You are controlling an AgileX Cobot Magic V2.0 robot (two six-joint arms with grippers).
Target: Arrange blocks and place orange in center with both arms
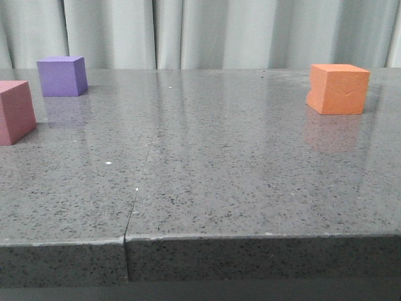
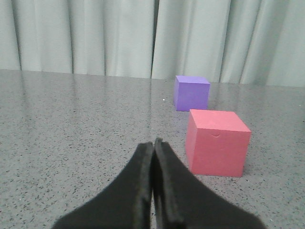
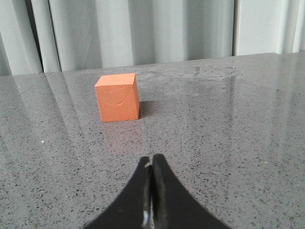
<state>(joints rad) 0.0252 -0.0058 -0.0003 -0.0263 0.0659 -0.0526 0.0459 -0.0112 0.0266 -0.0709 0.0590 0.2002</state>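
The orange cube (image 1: 338, 88) sits at the far right of the grey stone table, a crease on its front face; it also shows in the right wrist view (image 3: 117, 97). The purple cube (image 1: 61, 76) sits far left, and the pink cube (image 1: 15, 111) is nearer, at the left edge of the front view. Both show in the left wrist view, purple (image 2: 191, 92) behind pink (image 2: 217, 142). My left gripper (image 2: 153, 142) is shut and empty, short of the pink cube. My right gripper (image 3: 151, 158) is shut and empty, well short of the orange cube. Neither arm shows in the front view.
The grey speckled table (image 1: 207, 163) has a seam (image 1: 141, 179) running from its front edge towards the back. A pale curtain (image 1: 200, 31) hangs behind the table. The table's front edge (image 1: 250, 237) is close to the camera.
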